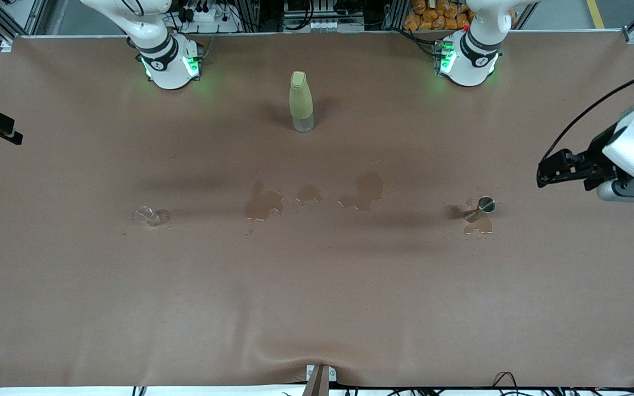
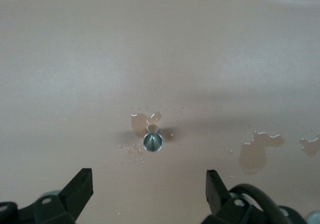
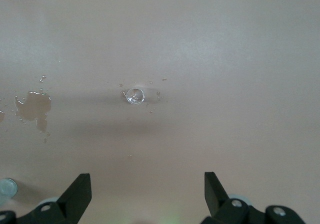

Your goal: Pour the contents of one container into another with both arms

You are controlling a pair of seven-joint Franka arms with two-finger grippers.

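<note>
Two small vessels are standing well apart on the tabletop (image 1: 317,308): a metal jigger (image 1: 482,208) toward the left arm's end and a clear glass cup (image 1: 149,216) toward the right arm's end, each ringed by droplets. Several wet patches (image 1: 317,198) are lying between them, and a capped green bottle (image 1: 300,102) is standing upright farther from the front camera.

Both grippers are hanging with fingers spread wide and holding nothing. The left gripper (image 2: 149,186) is hovering high above the tabletop at its own end, with the jigger (image 2: 153,141) ahead of its fingers and nearly centred between them. The right gripper (image 3: 147,190) is waiting at the other end, the glass cup (image 3: 135,96) lying ahead of it and a little off its centreline.

Spills fit either a pour already made and the vessels set back, or leftovers with a fresh pour to come; nothing settles which. Any grasp of the jigger is likely calling for a low, level approach, closing on its narrow waist, since it looks top-heavy and the wet surface may let it slide. The cup, being clear and small, is probably needing careful centring.
</note>
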